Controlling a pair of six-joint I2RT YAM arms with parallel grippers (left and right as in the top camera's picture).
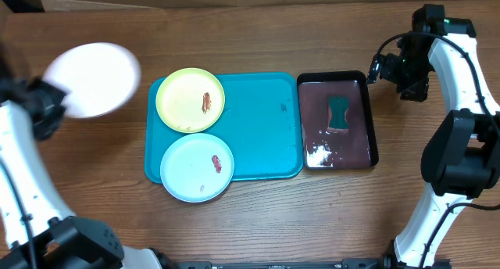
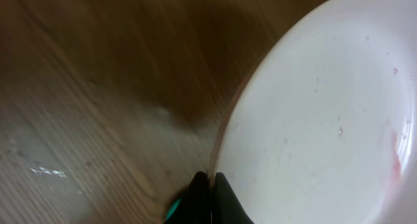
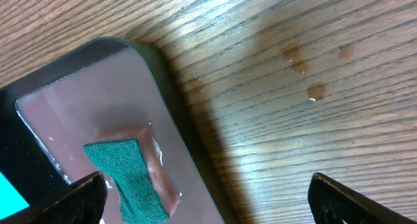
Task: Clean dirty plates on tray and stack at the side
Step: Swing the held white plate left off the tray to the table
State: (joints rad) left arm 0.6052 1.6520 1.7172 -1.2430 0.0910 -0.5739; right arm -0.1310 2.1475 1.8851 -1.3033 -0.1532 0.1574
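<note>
Wood-grain bench (image 1: 258,34) all round, and here's the picture: the white plate (image 1: 92,80) is up off the surface, out to the left of the turquoise tray (image 1: 262,128), and the left fingers (image 2: 210,193) are pressed together on its rim, pinching it at the near edge. From that grip the plate fans away up and toward the tray side, face up, looking mostly clean with just a faint pink streak near its far rim. On the tray sit the yellow-green plate (image 1: 190,100) and, overhanging the front edge, the light blue plate (image 1: 197,167), both carrying reddish smears. Over on the other side the right fingers (image 1: 383,68) are spread wide and holding nothing, hovering by the far corner of the black tray (image 1: 373,120), where the green sponge (image 1: 337,114) soaks in murky liquid; droplets (image 3: 316,92) dot the wood beside it. My read: the bare bench directly under the held plate is the stacking spot, so the left arm has only to lower and let go.
</note>
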